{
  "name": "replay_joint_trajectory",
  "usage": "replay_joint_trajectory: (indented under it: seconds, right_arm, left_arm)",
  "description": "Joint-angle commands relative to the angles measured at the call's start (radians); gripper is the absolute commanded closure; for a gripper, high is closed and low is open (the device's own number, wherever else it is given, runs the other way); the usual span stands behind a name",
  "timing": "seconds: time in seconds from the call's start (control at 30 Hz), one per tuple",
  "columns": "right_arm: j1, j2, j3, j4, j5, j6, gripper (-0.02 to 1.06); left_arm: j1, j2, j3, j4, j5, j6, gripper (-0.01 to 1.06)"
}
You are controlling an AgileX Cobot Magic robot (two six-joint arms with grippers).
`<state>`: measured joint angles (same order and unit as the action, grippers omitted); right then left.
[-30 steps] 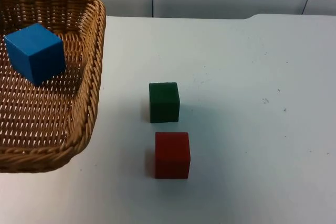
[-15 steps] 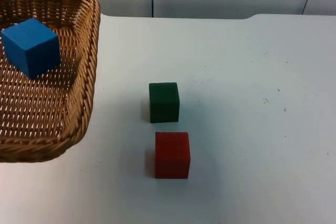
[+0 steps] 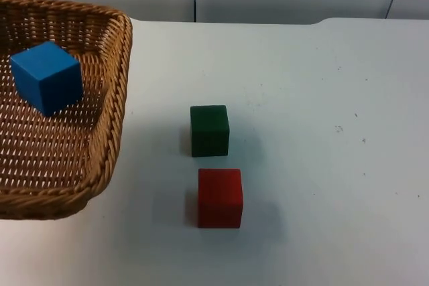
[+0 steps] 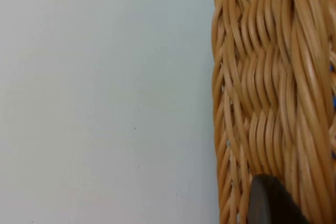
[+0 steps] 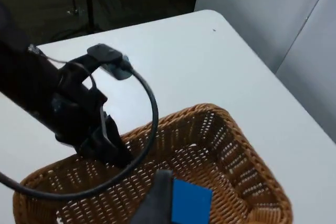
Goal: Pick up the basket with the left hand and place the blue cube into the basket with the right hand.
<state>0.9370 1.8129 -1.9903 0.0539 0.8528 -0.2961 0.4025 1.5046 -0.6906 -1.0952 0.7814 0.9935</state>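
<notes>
The blue cube (image 3: 47, 77) is seen lying inside the basket (image 3: 110, 132), near its back wall. The left pincer (image 4: 270, 203) is clamped on the basket's rim, as judged from the right wrist view. The right pincer (image 5: 157, 198) is held above the basket; whether it is open cannot be told. The cube is judged rigid, light and smooth-faced, best gripped across opposite flat faces. The woven basket looks light and somewhat springy. Beside it, a green cube (image 3: 209, 130) and a red cube (image 3: 220, 197) stand on the surface (image 3: 322, 132), with open room beyond.
</notes>
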Motion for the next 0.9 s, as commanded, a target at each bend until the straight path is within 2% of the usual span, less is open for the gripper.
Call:
replay_joint_trajectory:
  seconds: [0.0, 0.13, 0.17, 0.3, 0.33, 0.47, 0.5, 0.63, 0.87]
  right_arm:
    - [0.003, -0.037, 0.142, 0.063, -0.127, -0.041, 0.19]
    - [0.003, -0.157, 0.467, 0.077, -0.354, -0.055, 0.19]
    - [0.003, -0.157, 0.467, 0.077, -0.354, -0.055, 0.19]
    - [0.003, -0.313, 0.73, 0.082, -0.48, -0.049, 0.19]
    - [0.003, -0.313, 0.73, 0.082, -0.48, -0.049, 0.19]
    - [0.003, -0.506, 0.963, 0.111, -0.581, -0.045, 0.19]
    - [0.003, -0.506, 0.963, 0.111, -0.581, -0.045, 0.19]
    - [0.003, -0.681, 1.121, 0.136, -0.641, -0.04, 0.19]
    - [0.003, -0.874, 1.271, 0.139, -0.646, -0.016, 0.19]
  left_arm:
    - [0.002, -0.003, -0.018, -0.057, 0.016, 0.021, 1.05]
    - [0.002, 0.002, -0.02, -0.073, -0.025, 0.021, 1.05]
    - [0.002, 0.002, -0.02, -0.073, -0.025, 0.021, 1.05]
    - [0.002, 0.048, -0.022, -0.077, -0.038, 0.034, 1.05]
    - [0.002, 0.048, -0.022, -0.077, -0.038, 0.034, 1.05]
    - [0.0, 0.128, -0.022, -0.141, -0.035, 0.141, 1.05]
    - [0.0, 0.128, -0.022, -0.141, -0.035, 0.141, 1.05]
    - [0.0, 0.192, -0.022, -0.239, -0.034, 0.232, 1.05]
    - [0.0, 0.286, -0.036, -0.285, -0.034, 0.293, 1.05]
